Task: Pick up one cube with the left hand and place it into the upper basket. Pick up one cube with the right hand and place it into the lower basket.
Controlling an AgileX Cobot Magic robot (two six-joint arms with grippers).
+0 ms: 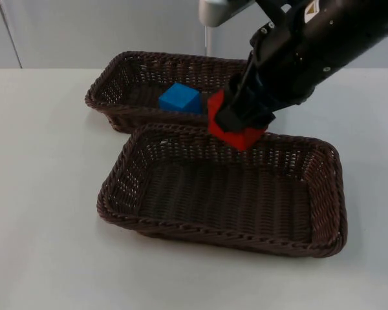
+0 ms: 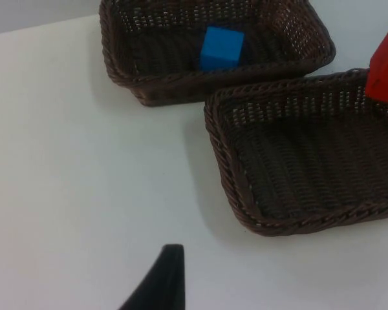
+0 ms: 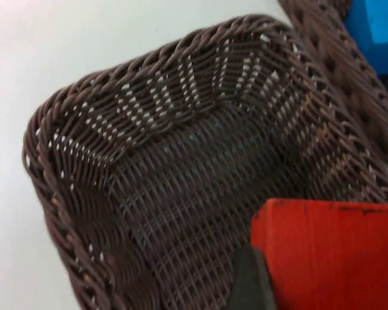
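Note:
My right gripper [image 1: 240, 123] is shut on a red cube [image 1: 242, 137] and holds it just above the far rim of the lower basket [image 1: 213, 229]. From the right wrist, the red cube [image 3: 336, 252] hangs over the brown woven lower basket [image 3: 45, 129], whose floor is bare. A blue cube [image 1: 180, 98] lies inside the upper basket [image 1: 103, 90]. My left gripper [image 2: 161, 278] waits above the bare table, left of both baskets. From there I see the blue cube [image 2: 221, 46] and an edge of the red cube [image 2: 385, 64].
The two baskets stand close together, the upper basket's front rim against the lower basket's far rim. White table top [image 1: 45, 194] stretches to the left of and in front of them. A grey partition wall [image 1: 84, 32] closes the back.

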